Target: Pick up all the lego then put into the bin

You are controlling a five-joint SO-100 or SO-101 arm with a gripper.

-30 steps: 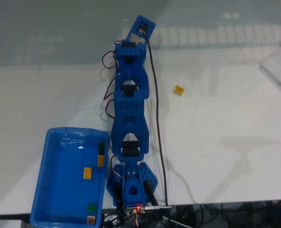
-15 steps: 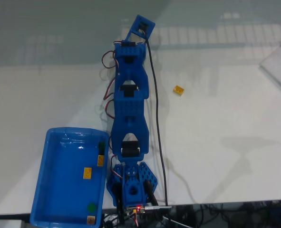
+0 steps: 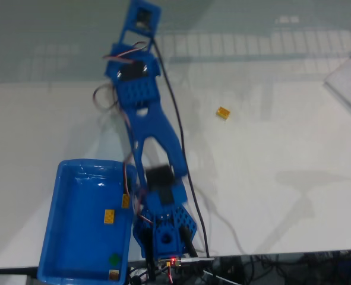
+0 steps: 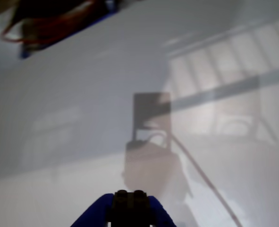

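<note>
End effector (image 4: 132,210) sits at the bottom edge of the wrist view: blue fingers (image 4: 89,218) pinched on a dark studded lego brick (image 4: 130,204), two studs visible on top, brick between the tips. Behind it the wrist view shows glossy white desk (image 4: 59,142) with a faint reflection of the arm and a cable. In the fixed view the blue arm (image 3: 145,119) leans from its base at the bottom centre up and to the left, with the wrist end (image 3: 141,16) at the top edge; the tips can't be made out there. Blue bin (image 3: 59,237) sits at lower left, just beside the arm base (image 3: 163,234), on the desk. Inside the bin: one yellow-orange brick (image 3: 109,217) near the right wall, another yellow-orange piece (image 3: 126,201) against the right rim, a dark green brick (image 3: 114,259) near the bottom right corner, and a small tan-looking piece (image 3: 113,274) at the bottom rim, too small to identify. One yellow-orange lego (image 3: 223,113) lies loose on the desk to the right of the arm, well apart from the bin. A black cable (image 3: 187,172) runs along the arm down to the base.
</note>
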